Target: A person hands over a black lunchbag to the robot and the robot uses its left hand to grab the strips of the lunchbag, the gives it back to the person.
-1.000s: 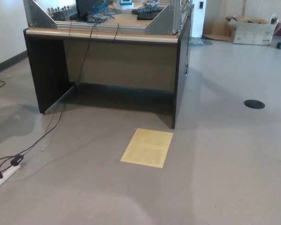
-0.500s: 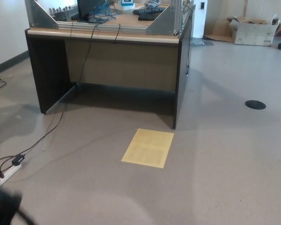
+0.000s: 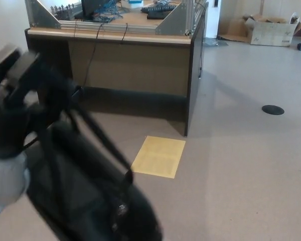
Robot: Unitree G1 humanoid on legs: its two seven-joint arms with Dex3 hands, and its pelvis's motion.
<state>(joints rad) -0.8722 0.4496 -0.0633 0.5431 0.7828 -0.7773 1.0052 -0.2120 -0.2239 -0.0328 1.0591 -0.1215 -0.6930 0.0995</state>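
We are gripping the blurred dark straps [image 3: 85, 125] in our black left hand [image 3: 15, 108], the soft black lunchbag [image 3: 90, 196] hanging below it, and next we judge it needs handing back.

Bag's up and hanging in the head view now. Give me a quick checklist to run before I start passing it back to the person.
1. Straps held by the left hand: ok, they run up to it from the black lunchbag.
2. Grip firmness: cannot tell, the picture is motion-blurred and the fingers are indistinct.
3. Bag off the floor: ok, it looks to hang below the hand.
4. Person ready to receive: cannot tell, no person's hand is clearly in view.
5. Right hand out of the way: ok, it is not in view.
6. Clearance from the desk: ok, the bag hangs in front of it, apart from it.
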